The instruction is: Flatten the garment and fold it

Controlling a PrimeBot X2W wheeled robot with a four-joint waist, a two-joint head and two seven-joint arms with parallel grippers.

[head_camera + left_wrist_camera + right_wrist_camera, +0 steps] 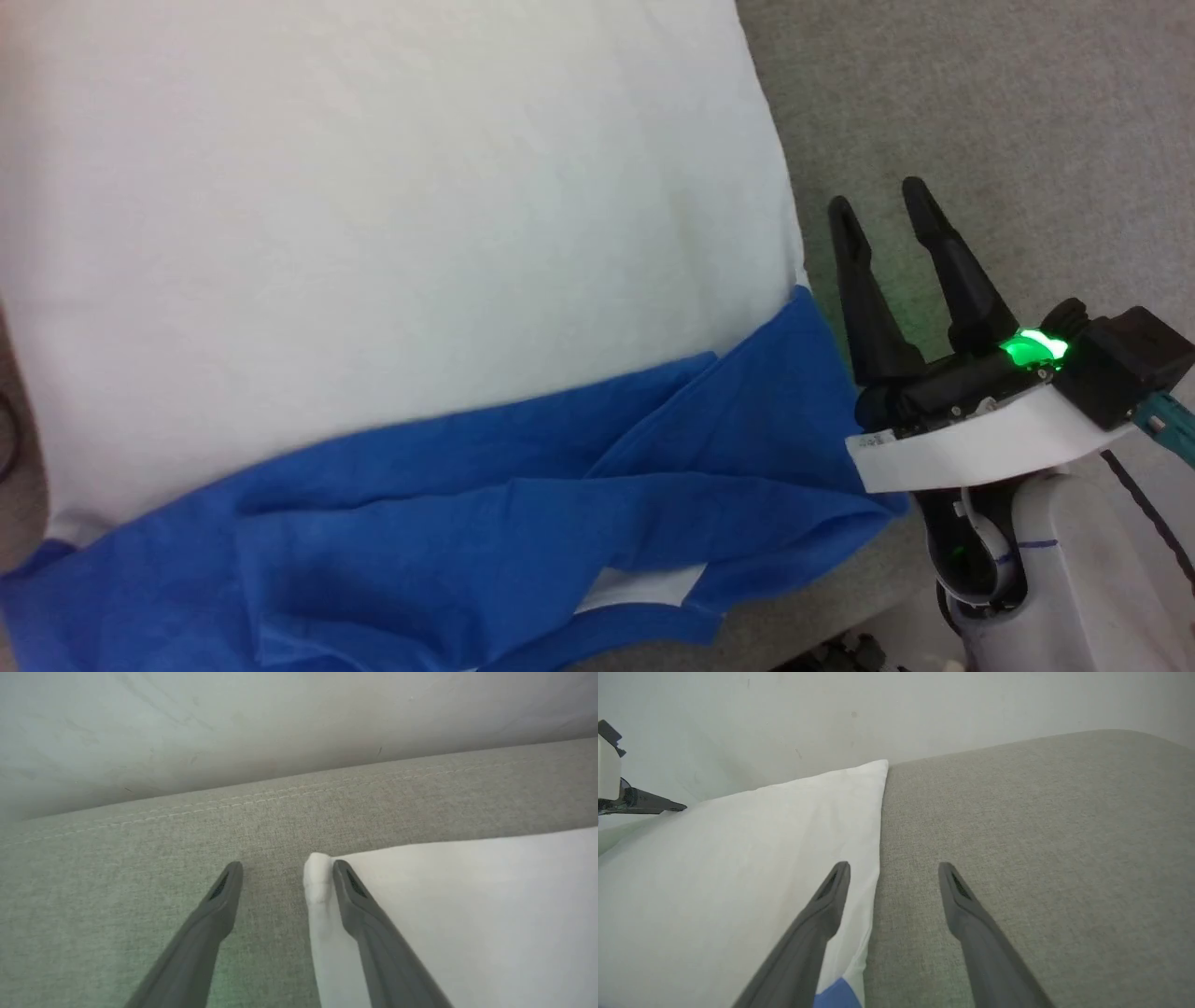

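Head and wrist views, near to far. Nearest the robot, the blue sleeves (523, 523) of the garment (392, 233) lay folded in and creased across one another, with a sliver of white showing between their folds. Beyond them the white body lay spread smooth on the grey upholstered surface (980, 93).

The right gripper (876, 196) stood just beside the garment's right edge with its two fingers wide apart and nothing between them. In its wrist view one finger lay over white cloth and the other over bare upholstery. Farther off, the left gripper (287, 865) was likewise spread wide and held nothing. A rolled corner (317, 877) of the white cloth sat between its fingers, close against one of them. A pale wall (233, 718) closed the scene.

Judged progress: the body appeared largely flattened, and the sleeves had already been folded in across it. The task therefore seemed to be around its middle.

Obscured: the near and left margins of the garment ran off the head view, and the collar and any chest print could not be made out. The right gripper's fingers hovered above the surface, but whether the left gripper's touched the cloth or hovered above it could not be told.
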